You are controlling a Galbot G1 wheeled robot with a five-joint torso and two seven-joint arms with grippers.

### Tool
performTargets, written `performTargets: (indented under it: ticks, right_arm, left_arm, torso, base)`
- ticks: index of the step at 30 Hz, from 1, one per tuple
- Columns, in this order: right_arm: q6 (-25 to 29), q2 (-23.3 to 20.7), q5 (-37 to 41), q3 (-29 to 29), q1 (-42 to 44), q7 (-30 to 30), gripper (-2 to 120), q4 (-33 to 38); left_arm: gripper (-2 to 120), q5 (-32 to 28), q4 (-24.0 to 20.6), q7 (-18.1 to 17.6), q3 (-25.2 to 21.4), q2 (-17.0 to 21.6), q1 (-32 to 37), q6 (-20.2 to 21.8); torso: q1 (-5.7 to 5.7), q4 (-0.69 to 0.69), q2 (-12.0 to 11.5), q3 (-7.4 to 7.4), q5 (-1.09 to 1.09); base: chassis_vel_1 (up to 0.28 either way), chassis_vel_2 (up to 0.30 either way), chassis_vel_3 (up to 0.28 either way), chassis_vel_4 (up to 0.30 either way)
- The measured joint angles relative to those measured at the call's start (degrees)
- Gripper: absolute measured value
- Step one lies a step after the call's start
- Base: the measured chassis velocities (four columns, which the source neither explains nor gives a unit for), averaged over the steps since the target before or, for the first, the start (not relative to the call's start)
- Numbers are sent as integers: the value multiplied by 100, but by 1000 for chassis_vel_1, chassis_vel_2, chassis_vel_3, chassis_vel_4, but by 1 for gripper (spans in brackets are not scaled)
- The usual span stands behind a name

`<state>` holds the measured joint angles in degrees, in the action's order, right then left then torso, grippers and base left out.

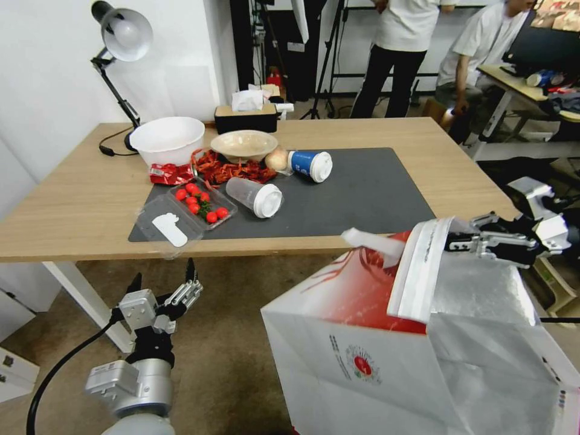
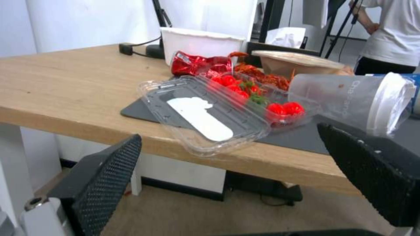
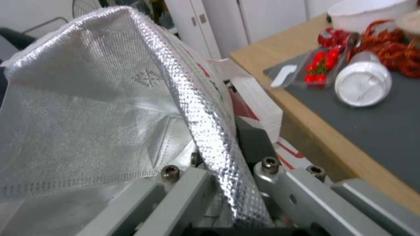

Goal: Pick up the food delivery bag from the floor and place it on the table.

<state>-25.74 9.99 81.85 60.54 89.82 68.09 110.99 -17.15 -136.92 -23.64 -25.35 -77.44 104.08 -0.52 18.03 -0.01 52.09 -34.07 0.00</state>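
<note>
Foil-lined food delivery bag (image 1: 386,344) held aloft beside table (image 1: 78,199).
Right pincer (image 1: 450,243) clenched on bag's top edge; left pincer (image 1: 163,279) spread wide, grasping nothing, below table edge.

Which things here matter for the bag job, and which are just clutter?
Job:
- bag, its wall clamped in the right gripper
- table
- floor
- left gripper, open and low below the table edge

Clutter:
- two tipped cups
- tomato tray
- two bowls
- lamp
- tissue box
</note>
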Motion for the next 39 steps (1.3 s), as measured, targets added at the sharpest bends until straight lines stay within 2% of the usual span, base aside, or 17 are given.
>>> performTargets:
  ticks: [10,13,14,17,22,24,25,26,27,28,30,32,33,36,37,38,39]
  right_arm:
    - [18,-19,1073,157,-125,-679,0,31]
    - [127,-5,1846,184,-139,-1287,0,122]
    - [127,-5,1846,184,-139,-1287,0,122]
    - [341,46,2609,202,-158,-2102,0,193]
    - [527,96,3092,205,-183,-2728,0,312]
    - [740,133,3462,233,-214,-3377,0,444]
    - [740,133,3462,233,-214,-3377,0,444]
    - [838,152,3595,236,-220,-3664,0,480]
    - [1074,222,3928,247,-244,-4365,0,549]
    - [1074,222,3928,247,-244,-4365,0,549]
    - [1389,321,4435,313,-278,-5239,0,662]
    - [1586,415,4666,419,-282,-5794,0,746]
    - [1586,415,4666,419,-282,-5794,0,746]
    - [1813,532,4793,574,-296,-6816,0,920]
    - [1813,532,4793,574,-296,-6816,0,920]
    - [1839,587,4789,605,-311,-7200,0,985]
    - [1846,600,4780,607,-314,-7264,0,994]
  left_arm:
    - [100,-7,30,-5,-14,12,-9,3]
    - [100,-6,37,-19,-9,12,-12,3]
    - [100,-6,37,-19,-9,12,-12,3]
    - [100,-2,37,-26,-13,13,-8,3]
    - [100,0,37,-34,-30,19,4,2]
    - [100,11,37,-41,-32,16,19,-3]
    - [100,11,37,-41,-32,16,19,-3]
    - [100,20,37,-44,-32,13,26,-8]
    - [100,35,37,-49,-28,10,41,-16]
    - [100,35,37,-49,-28,10,41,-16]
    - [100,46,43,-52,-23,21,40,-21]
    - [100,49,71,-53,-16,57,19,-23]
    - [100,49,71,-53,-16,57,19,-23]
    - [100,50,106,-54,-2,115,2,-39]
    - [100,50,106,-54,-2,115,2,-39]
    - [100,48,122,-55,14,145,-23,-41]
    - [100,48,126,-55,19,152,-30,-41]
  torso:
    - [0,0,-1,1,-1]
    - [-1,0,-1,1,0]
    - [-1,0,-1,1,0]
    - [0,0,-2,1,0]
    - [0,0,-2,1,0]
    - [-1,0,-2,2,-1]
    - [-1,0,-2,2,-1]
    - [-1,1,-2,2,-1]
    - [-1,0,-2,1,0]
    - [-1,0,-2,1,0]
    - [-1,1,-2,1,0]
    - [-1,0,-2,1,0]
    - [-1,0,-2,1,0]
    - [-1,1,-2,2,0]
    - [-1,1,-2,2,0]
    - [-1,1,-2,2,-1]
    - [-1,1,-2,2,-1]
  base:
    - [0,0,0,0]
    - [0,0,0,0]
    - [0,0,0,0]
    - [0,0,0,0]
    - [0,0,0,0]
    - [0,0,0,0]
    - [0,0,0,0]
    - [0,0,0,0]
    - [0,0,0,0]
    - [0,0,0,0]
    - [0,0,0,0]
    - [0,0,0,0]
    - [0,0,0,0]
    - [0,0,0,0]
    - [0,0,0,0]
    - [0,0,0,0]
    - [0,0,0,0]
